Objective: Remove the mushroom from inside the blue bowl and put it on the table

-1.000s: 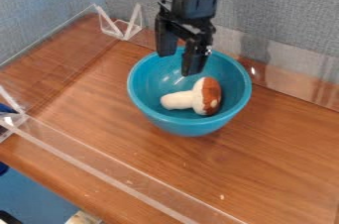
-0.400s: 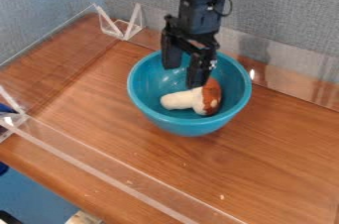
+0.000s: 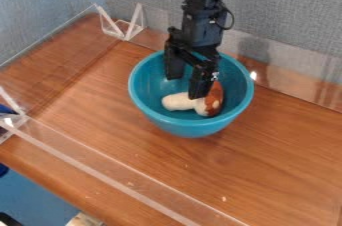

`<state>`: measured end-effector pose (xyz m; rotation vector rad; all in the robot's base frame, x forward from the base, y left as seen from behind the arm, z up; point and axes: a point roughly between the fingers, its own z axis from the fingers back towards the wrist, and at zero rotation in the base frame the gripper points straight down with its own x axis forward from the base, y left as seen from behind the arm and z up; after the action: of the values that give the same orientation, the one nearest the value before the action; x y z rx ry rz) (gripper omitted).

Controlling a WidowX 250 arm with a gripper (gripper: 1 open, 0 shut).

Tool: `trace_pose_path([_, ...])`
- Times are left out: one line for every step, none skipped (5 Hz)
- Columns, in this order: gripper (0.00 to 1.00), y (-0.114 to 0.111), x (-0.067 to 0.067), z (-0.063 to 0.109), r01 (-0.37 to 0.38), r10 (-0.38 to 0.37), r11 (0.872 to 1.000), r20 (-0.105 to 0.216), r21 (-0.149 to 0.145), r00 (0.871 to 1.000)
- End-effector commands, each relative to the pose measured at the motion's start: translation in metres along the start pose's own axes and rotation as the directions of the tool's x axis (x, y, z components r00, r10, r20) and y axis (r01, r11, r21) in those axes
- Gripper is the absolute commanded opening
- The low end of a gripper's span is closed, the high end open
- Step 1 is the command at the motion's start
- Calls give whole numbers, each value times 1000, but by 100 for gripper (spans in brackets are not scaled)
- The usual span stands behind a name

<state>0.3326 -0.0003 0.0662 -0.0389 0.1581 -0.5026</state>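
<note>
A: What's different from a second ago?

B: The gripper [image 3: 195,78] has come down. A second back its fingertips hung a little higher inside the blue bowl [image 3: 147,98]; now they reach deeper into it, right over the mushroom [image 3: 191,100].

A: Has it taken hold?

B: No. The jaws stand spread wide, one dark finger toward the stem side and the other by the cap. The mushroom lies on its side on the bottom of the bowl, cream stem pointing left in the picture, orange-brown cap to the right, in the same spot as before.

A: So nothing else has shifted?

B: The bowl sits where it sat, near the middle of the desk [image 3: 107,160], and the mushroom hasn't rolled. Only the arm has moved, lowering with the gripper pointed down.

A: Are the fingers touching the mushroom yet?

B: Hard to say from this one angle; the right finger overlaps the cap in the picture, but it may simply be in front of it.

A: What does that mean for the task?

B: I'd judge this as the end of the approach. The jaws bracket the mushroom, so closing looks like the next thing needed, then a lift clear of the rim and a set-down on the bare wood beside the bowl.
</note>
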Motion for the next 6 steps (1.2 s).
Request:
trace_pose_path([100,-2,5,7,11,-12,1000,32,16,999])
trace_pose_path([100,-3,6,1,13,-13,1000,26,11,1000])
trace_pose_path([100,-3,7,-4,14,-14,1000,23,6,1000])
trace_pose_path([0,-4,8,-6,12,-12,1000,24,3,1000])
trace_pose_path([0,-5,7,1,20,-20,1000,43,9,999])
trace_pose_path([0,-7,6,20,21,-22,1000,81,18,996])
